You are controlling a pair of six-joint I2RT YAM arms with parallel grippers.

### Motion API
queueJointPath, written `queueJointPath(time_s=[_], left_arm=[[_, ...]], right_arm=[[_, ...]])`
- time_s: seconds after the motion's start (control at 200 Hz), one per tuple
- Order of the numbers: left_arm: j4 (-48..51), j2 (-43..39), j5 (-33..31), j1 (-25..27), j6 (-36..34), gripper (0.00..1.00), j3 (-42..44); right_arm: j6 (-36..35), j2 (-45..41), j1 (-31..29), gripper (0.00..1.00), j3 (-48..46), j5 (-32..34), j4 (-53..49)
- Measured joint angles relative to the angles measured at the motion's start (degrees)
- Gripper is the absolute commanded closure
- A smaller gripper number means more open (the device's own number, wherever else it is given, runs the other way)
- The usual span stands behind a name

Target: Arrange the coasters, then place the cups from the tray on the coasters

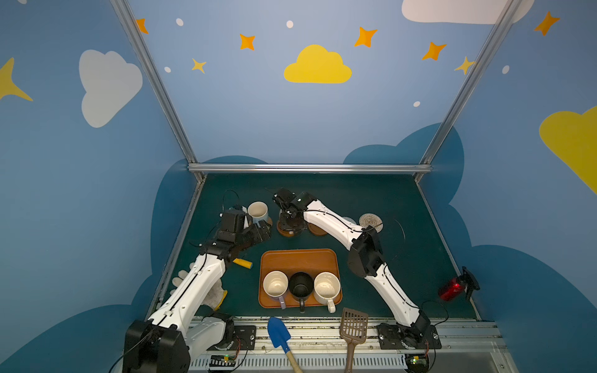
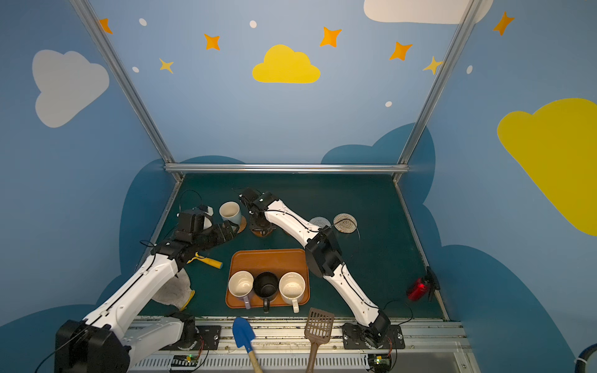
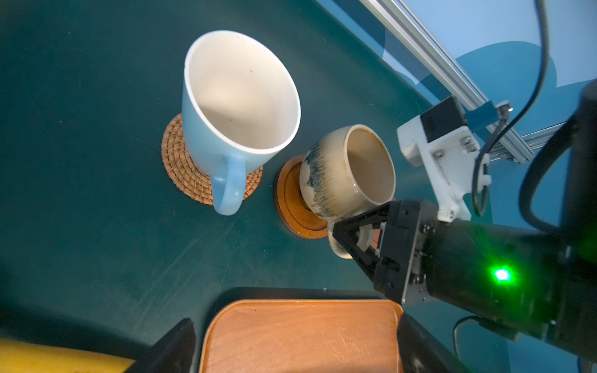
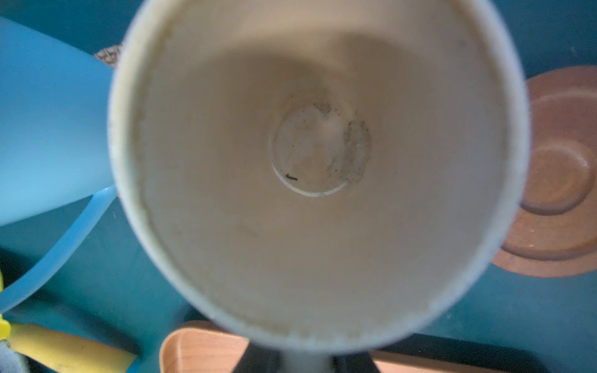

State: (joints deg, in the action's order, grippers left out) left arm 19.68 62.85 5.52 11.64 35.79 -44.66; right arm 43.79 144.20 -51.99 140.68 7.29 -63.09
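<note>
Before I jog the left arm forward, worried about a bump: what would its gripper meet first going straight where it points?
Most likely the tan mug at the wooden coaster, held by its handle in the right gripper. Height is unclear: low, the left gripper might graze the tray first.

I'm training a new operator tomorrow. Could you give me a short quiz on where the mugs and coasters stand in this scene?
1. True or false: the tray holds three mugs.
2. The light blue mug stands on: A) the woven coaster; B) the tray; C) a napkin.
3. Fill in: the right hand is shut on the handle of the ___ mug.
Key: 1 true; 2 A; 3 tan, the tan mug on a wooden coaster.
</note>
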Motion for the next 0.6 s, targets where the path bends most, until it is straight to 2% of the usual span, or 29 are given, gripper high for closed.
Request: queueJointPath(time_s=[0.601], left_arm=[[0.4,-1.0,-0.4,0.0,-0.7,0.03,0.0]], right_arm=[[-0.5,0.3,-0.9,1.0,-0.5,-0.1,-0.5]])
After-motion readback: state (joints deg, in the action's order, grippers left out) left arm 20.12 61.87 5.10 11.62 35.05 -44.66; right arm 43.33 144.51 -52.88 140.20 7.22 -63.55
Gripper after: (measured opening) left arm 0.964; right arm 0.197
